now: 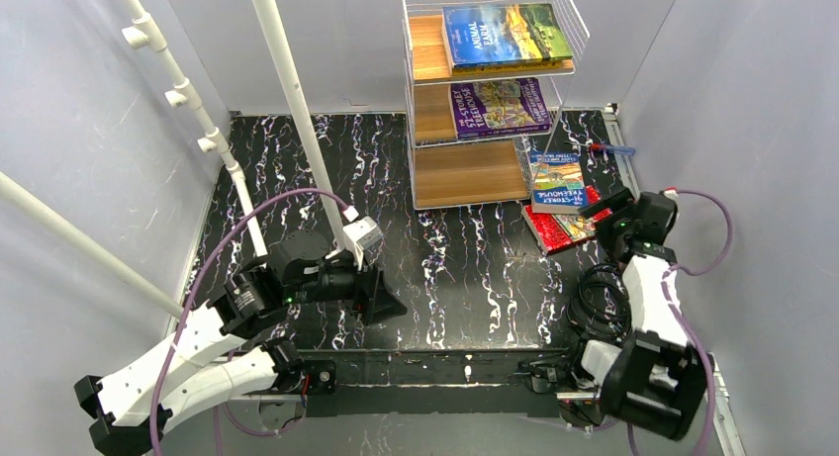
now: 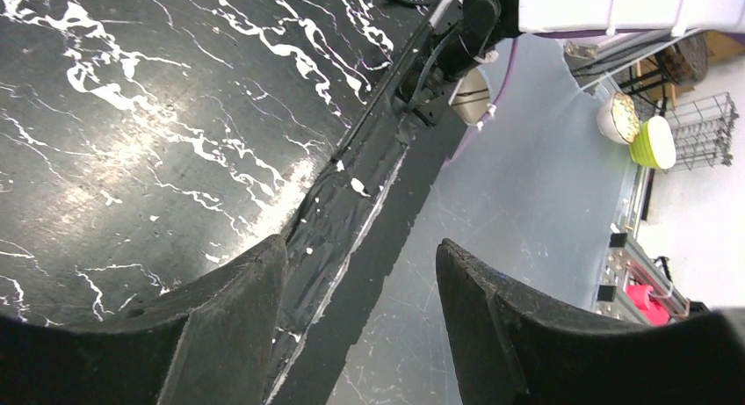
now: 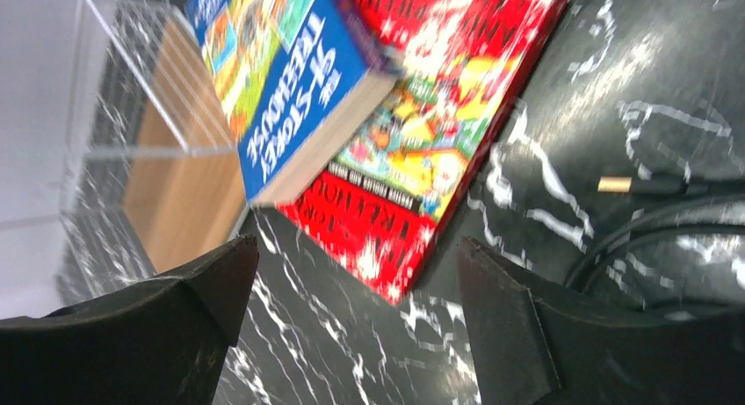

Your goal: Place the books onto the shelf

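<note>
Hovering close to two books on the table [image 1: 465, 268], the right gripper [image 3: 356, 256] has its jaws spread wide with nothing between them. The blue Treehouse book [image 1: 556, 182] lies tilted across the red book [image 1: 564, 228], just beside the shelf [image 1: 465, 174], whose upper boards carry Animal Farm [image 1: 505, 36] and the purple book [image 1: 500, 108]. The left gripper [image 2: 360, 247], parted and empty, hangs over the table's near edge.

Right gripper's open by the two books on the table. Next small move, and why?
Probably ease the right gripper forward around the near edge of the blue book: the jaws stand open and empty, and that book lies uppermost, on the red book beside the shelf.
</note>
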Available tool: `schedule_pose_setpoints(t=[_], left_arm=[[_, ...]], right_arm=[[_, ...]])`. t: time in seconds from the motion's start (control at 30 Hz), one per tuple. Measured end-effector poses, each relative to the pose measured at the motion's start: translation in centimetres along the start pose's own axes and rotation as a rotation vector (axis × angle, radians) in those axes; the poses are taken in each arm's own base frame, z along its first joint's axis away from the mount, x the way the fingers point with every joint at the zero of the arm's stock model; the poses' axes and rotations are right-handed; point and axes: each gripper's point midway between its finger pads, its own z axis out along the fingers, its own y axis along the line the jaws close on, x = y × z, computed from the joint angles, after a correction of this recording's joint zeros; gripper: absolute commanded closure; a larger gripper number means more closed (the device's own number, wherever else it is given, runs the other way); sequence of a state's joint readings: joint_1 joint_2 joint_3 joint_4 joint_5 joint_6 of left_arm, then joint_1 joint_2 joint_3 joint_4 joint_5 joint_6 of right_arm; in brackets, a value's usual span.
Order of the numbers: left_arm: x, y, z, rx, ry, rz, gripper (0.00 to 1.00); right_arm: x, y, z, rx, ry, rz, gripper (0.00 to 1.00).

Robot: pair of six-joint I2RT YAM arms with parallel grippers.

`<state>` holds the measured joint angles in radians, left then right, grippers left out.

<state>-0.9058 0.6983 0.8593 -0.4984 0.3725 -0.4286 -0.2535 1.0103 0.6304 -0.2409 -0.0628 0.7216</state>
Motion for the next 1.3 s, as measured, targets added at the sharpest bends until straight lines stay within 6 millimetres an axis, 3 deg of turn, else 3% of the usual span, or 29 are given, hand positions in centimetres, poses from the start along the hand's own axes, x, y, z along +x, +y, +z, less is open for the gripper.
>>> schedule_pose_setpoints(t=[0.13, 0.3, 0.7, 0.87, 1.0, 1.3], left_arm=[[-0.6, 0.3, 0.0, -0.025, -0.033, 0.01, 0.39], [-1.2, 0.7, 0.1, -0.045, -0.06, 0.024, 0.38], [-1.1, 1.0, 0.7, -0.055, -0.045, 0.03, 0.38], [-1.1, 1.1, 0.7, -0.061, -0.046, 0.034, 0.38], [-1.0, 1.4, 0.9, -0.069, -0.036, 0.036, 0.38], [-0.9, 1.6, 1.1, -0.081, -0.028, 0.031, 0.38]], right_arm=[[-2.6, -1.7, 2.8, -0.026, -0.005, 0.13, 0.06], [-2.9, -1.7, 6.4, -0.109, 0.054, 0.192, 0.06], [-3.3, -0.3, 9.5, -0.24, 0.091, 0.211, 0.04], [-3.0, 0.2, 11.0, -0.327, 0.098, 0.254, 0.08], [-3.0, 0.8, 11.8, -0.408, 0.09, 0.291, 0.19], [-1.4, -0.1, 12.6, -0.433, 0.109, 0.363, 0.7]])
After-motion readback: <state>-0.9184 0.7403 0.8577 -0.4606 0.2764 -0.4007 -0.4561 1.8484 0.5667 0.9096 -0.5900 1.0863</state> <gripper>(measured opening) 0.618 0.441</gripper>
